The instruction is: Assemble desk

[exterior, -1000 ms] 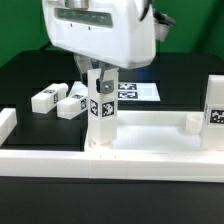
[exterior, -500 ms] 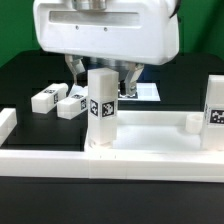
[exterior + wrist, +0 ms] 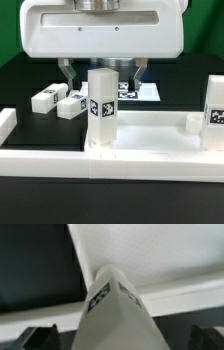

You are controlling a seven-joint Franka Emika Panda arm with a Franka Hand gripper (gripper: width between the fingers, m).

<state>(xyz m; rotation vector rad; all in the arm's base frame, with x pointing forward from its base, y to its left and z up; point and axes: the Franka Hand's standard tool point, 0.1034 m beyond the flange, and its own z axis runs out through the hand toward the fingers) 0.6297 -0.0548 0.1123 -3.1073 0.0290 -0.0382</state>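
Black, matte table point(image 3: 40, 200) fills the front of the exterior view, bare up to a long low white border bar point(image 3: 60, 162) that crosses the whole picture. Just behind the bar lies the white desk panel point(image 3: 150, 135), flat on the table with its raised rim showing. One leg point(image 3: 101, 112) stands upright at the panel's near corner on the exterior view's left, its black-and-white tag facing the camera. A second upright leg point(image 3: 214, 112) stands at the picture's right edge.

The end effector point(image 3: 102, 84) hangs over the first leg with its jaws spread wide. One finger stands on each side of the leg, clear of it, and nothing is held. The wrist view shows the same: the leg point(image 3: 115, 308) rises between the two dark fingertips point(image 3: 40, 336) with a gap on either side.

Farther back on the black surface, two loose legs point(image 3: 58, 100) lie on their sides close together. The marker board point(image 3: 148, 91) lies flat behind the arm. Beyond the table's far edge the background is bright green.
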